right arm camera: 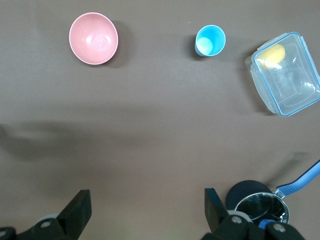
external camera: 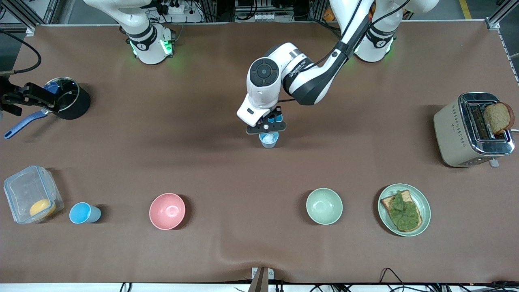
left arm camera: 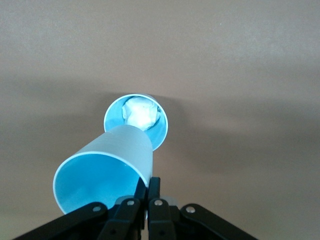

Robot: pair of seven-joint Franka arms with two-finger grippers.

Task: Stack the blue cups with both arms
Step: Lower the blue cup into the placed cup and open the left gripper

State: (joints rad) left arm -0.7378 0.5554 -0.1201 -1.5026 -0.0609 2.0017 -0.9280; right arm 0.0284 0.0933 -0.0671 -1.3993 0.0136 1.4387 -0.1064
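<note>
I have the left gripper pinching a blue cup over the paler cup at mid-table.

Working across the front view: the right gripper (external camera: 16, 99) hangs beside the pot (external camera: 69, 99) at the right arm's end, its fingers (right arm camera: 216, 205) spread wide and empty. Nearer the camera I see a box (external camera: 32, 194), a sky-blue cup (external camera: 83, 213) just beside it, then the pink bowl (external camera: 167, 211). At centre, the left gripper (external camera: 266, 126) clamps the rim of a tilted cup (left arm camera: 107, 170) above the paler cup (left arm camera: 136, 120), which stands upright with a white lump inside.
</note>
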